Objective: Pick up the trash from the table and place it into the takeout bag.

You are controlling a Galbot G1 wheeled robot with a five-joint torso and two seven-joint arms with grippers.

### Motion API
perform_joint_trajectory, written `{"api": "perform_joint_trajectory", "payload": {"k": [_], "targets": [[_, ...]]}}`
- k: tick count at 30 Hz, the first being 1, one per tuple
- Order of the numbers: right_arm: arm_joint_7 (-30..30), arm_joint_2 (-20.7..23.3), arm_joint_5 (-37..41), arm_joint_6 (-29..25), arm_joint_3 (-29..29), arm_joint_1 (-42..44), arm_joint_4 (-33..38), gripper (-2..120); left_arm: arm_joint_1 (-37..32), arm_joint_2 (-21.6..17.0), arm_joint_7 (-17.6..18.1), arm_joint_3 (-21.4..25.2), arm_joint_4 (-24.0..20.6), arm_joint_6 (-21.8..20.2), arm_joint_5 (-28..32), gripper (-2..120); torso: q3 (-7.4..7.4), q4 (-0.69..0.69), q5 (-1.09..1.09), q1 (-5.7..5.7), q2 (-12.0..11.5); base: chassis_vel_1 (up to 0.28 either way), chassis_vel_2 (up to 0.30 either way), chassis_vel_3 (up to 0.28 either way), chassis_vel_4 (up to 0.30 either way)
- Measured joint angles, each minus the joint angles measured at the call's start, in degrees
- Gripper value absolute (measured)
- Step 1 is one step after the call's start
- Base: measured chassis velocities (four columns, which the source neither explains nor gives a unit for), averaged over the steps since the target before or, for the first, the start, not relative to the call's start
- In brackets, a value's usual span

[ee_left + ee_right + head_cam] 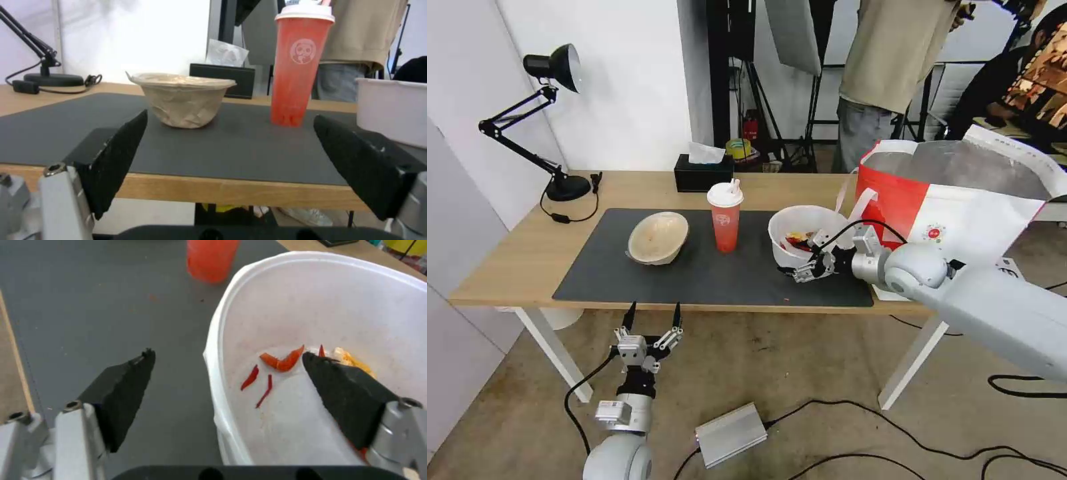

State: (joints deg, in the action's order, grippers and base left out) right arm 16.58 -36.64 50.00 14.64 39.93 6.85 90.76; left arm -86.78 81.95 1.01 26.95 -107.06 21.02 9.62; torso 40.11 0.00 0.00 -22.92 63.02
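On the table's dark mat stand a beige pulp bowl, a red drink cup with white lid, and a white round bowl with red scraps. My right gripper is open and straddles the white bowl's near wall: one finger sits inside over the scraps, the other outside above the mat. The takeout bag stands open at the table's right end. My left gripper is open just in front of the table's front edge, facing the pulp bowl.
A black desk lamp and its cord sit at the back left, a black tissue box at the back middle. A silver box and cables lie on the floor. People stand behind the table.
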Motion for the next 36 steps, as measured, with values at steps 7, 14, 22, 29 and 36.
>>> {"api": "perform_joint_trajectory", "payload": {"k": [7,14,22,29,36], "targets": [[0.0,0.1,-0.2,0.6,0.0,0.0,0.0,63,0.1,-0.1,0.0,0.0,0.0,0.0,0.0,100,0.0,0.0,0.0,0.0,0.0,0.0,0.0,0.0,0.0],[0.1,0.2,-0.3,1.3,-0.1,0.1,0.1,39,0.1,-0.3,0.0,-0.1,0.1,0.0,0.0,100,0.0,0.0,0.0,0.0,0.0,0.0,0.0,0.0,0.0],[0.1,0.1,0.0,1.5,-0.2,0.2,0.0,6,0.2,-0.4,-0.1,0.0,0.3,0.0,0.0,100,0.0,0.0,0.0,0.0,0.0,0.0,0.0,0.0,0.0],[0.0,-0.1,0.4,1.5,-0.2,0.2,-0.4,0,0.3,-0.3,-0.1,0.0,0.6,0.1,0.0,100,0.0,-0.01,-0.01,0.0,0.0,0.0,0.0,0.0,0.0],[0.0,-0.4,0.5,1.5,-0.2,0.2,-0.8,0,0.4,-0.2,-0.1,-0.1,0.7,0.2,0.1,100,0.0,-0.01,0.0,0.0,0.0,0.0,0.0,0.0,0.0]]}}
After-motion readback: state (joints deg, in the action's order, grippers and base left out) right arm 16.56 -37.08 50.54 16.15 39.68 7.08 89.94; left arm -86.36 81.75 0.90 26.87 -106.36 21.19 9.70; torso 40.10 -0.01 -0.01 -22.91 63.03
